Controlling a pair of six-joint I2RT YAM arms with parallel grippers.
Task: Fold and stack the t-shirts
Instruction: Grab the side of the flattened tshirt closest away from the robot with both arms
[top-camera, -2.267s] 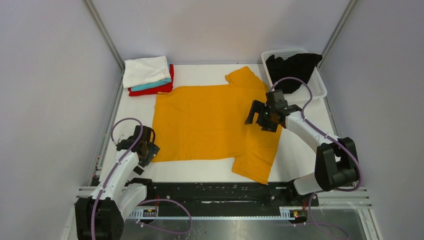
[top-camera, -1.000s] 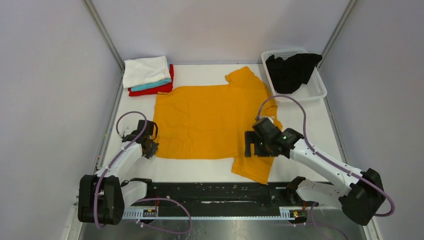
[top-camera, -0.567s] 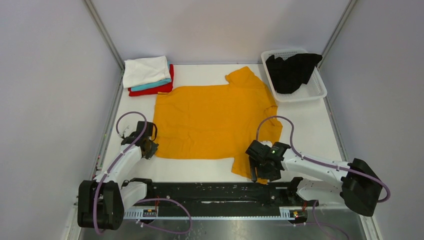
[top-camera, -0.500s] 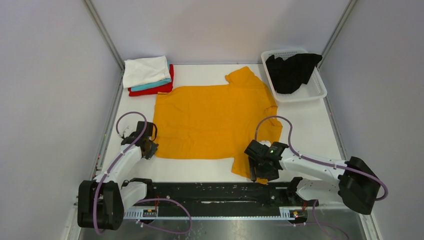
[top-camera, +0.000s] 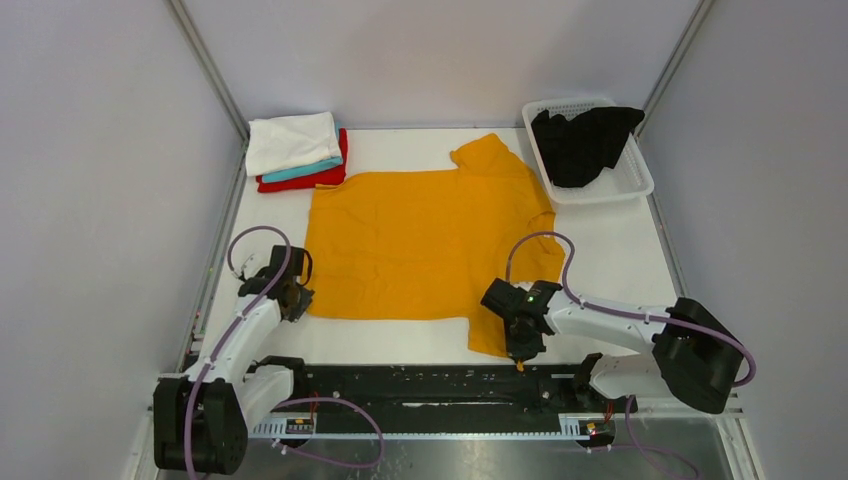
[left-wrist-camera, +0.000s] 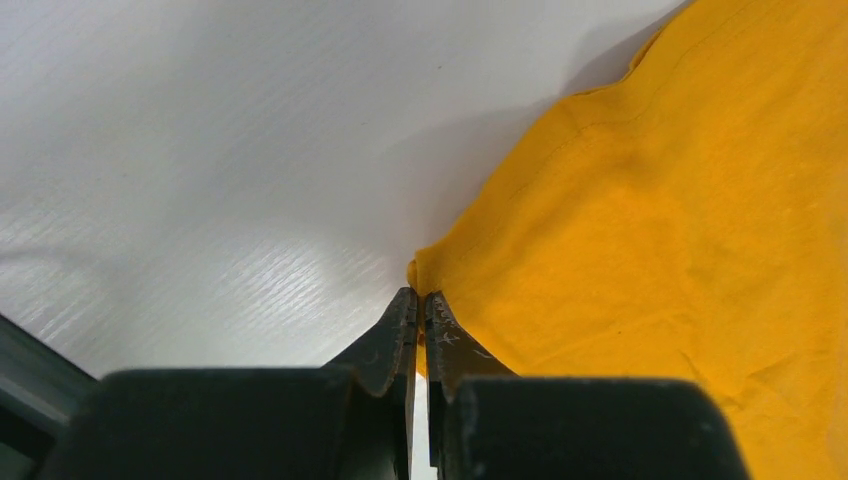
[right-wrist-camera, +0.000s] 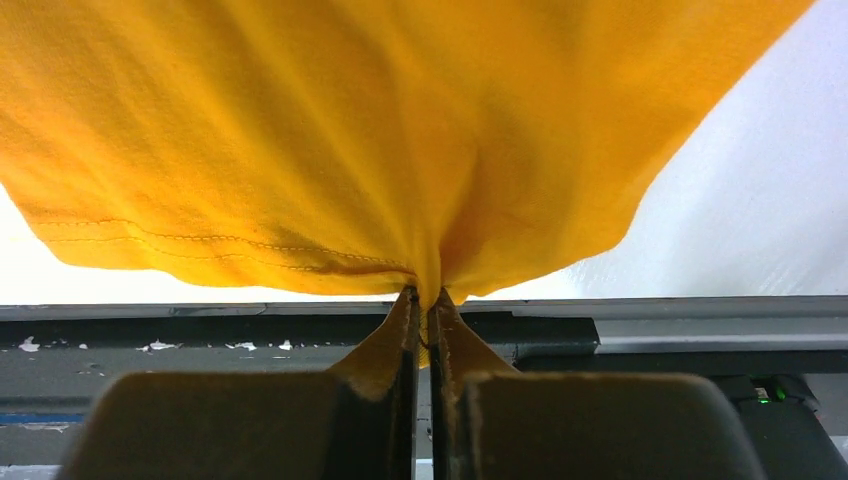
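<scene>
The mustard-orange t-shirt lies spread flat mid-table. My left gripper is shut on its near-left bottom corner; the left wrist view shows the fabric pinched between the gripper tips. My right gripper is shut on the hem of the near sleeve, and the cloth bunches into the gripper just above the table's front rail. A folded stack sits at the back left: white t-shirt over teal over red. The black t-shirt lies crumpled in the basket.
The white lattice basket stands at the back right corner. Grey walls and metal posts close in the table on three sides. The black front rail runs just below the right gripper.
The right gripper has closed on the near sleeve's hem. The left gripper has closed on the corner.
</scene>
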